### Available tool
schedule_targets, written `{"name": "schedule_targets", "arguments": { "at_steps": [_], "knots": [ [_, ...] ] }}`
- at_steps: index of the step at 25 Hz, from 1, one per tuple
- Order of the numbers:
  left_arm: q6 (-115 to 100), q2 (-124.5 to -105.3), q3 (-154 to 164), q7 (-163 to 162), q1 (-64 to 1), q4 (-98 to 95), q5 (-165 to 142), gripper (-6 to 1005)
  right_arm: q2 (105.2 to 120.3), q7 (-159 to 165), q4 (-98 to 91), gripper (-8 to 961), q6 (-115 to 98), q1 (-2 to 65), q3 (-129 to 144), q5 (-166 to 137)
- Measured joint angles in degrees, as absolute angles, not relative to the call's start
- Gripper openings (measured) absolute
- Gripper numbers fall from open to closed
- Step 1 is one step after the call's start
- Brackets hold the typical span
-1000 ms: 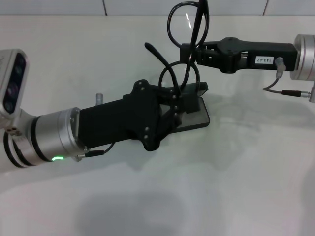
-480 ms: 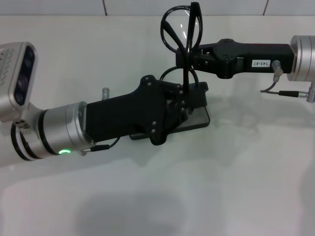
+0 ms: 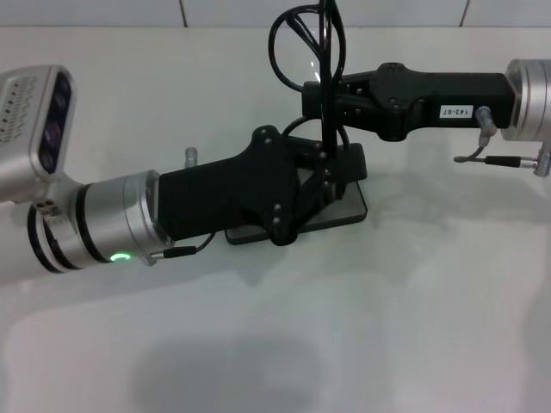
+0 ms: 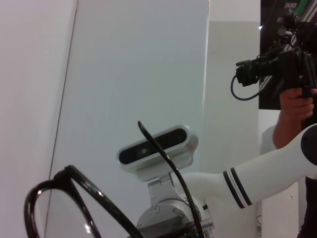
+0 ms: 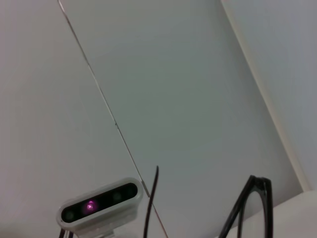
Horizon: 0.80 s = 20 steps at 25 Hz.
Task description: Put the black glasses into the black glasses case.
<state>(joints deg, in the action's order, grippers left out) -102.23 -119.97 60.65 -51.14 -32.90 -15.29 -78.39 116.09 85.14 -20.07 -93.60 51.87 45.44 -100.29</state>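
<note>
A: What are the fingers doing on each arm?

B: The right gripper (image 3: 317, 96) reaches in from the right edge of the bench (image 3: 413, 310), and its fingers (image 3: 312, 90) are clamped on the black glasses (image 3: 303, 45), holding them up off the surface. The left gripper (image 3: 320, 176) comes in from the near left, over the middle of the bench. Its fingers are black on black, but they are closed.

A: Where is the case?

B: The black glasses case (image 3: 343, 208) lies flat near the middle of the bench, mostly hidden under the left gripper. Only its right end and a strip of its near side show.

A: And the glasses themselves?

B: Above and just behind the case, toward the far edge. They stand with their front to the head camera, both round rims showing, and a thin black part of the frame runs straight down in front of the right gripper to the left gripper's tip. Whether it touches the left gripper I cannot tell.

A: Do the wrist cameras add anything?

B: The left wrist view shows a lens rim and a raised temple arm (image 4: 168, 166) close up, with the other arm's camera (image 4: 153, 148) behind. The right wrist view shows the frame edge-on.
</note>
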Motion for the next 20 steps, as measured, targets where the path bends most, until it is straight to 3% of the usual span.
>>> {"name": "schedule_targets", "arguments": {
  "at_steps": [20],
  "knots": [
    [-102.1,-120.06,60.4,-51.4,-32.8,-15.3,-78.0,11,116.10,80.7,-20.0,136,-94.1,51.7,46.1,-100.3]
  ]
}}
